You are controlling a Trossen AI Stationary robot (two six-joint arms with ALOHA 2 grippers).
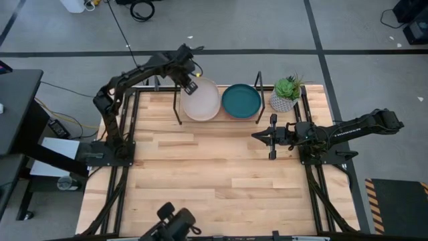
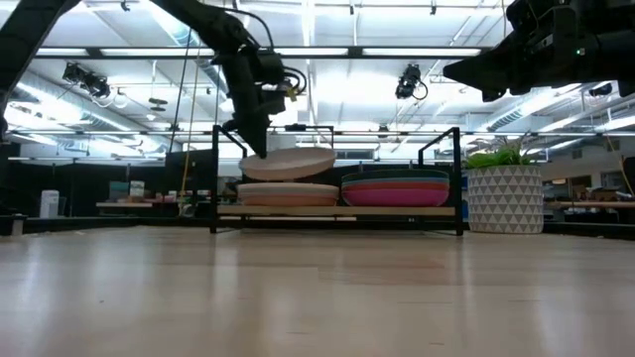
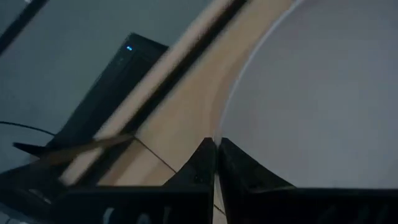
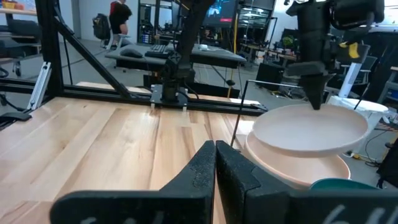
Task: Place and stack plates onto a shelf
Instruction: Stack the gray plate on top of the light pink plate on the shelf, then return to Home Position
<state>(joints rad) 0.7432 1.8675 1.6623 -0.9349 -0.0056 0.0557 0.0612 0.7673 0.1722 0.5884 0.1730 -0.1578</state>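
Observation:
My left gripper (image 1: 190, 85) reaches over the far left corner of the black rod shelf (image 1: 259, 86) and is shut on a pale light grey plate (image 1: 201, 100). That plate hovers over the left stack (image 2: 288, 193), where a cream plate lies on a peach one. The right stack (image 2: 395, 188) has the dark teal plate (image 1: 241, 100) on top, with magenta and orange ones under it. My right gripper (image 1: 257, 136) waits shut, raised above the table in front of the shelf's right end. My left gripper pinches the light grey plate's rim (image 3: 219, 134) between its two fingers, on the plate's far-left side. The fingers (image 2: 253, 147) come from above, pointing down. The plate is lifted clear just above the left stack, nearly level, and slightly tilted.
A green plant in a white patterned pot (image 1: 285, 94) stands right of the shelf. The shelf's upright loop ends (image 2: 214, 178) frame both stacks. Bare wood table (image 1: 214, 174) stretches from the shelf to the near edge. A person (image 4: 118, 22) shows far off in the room.

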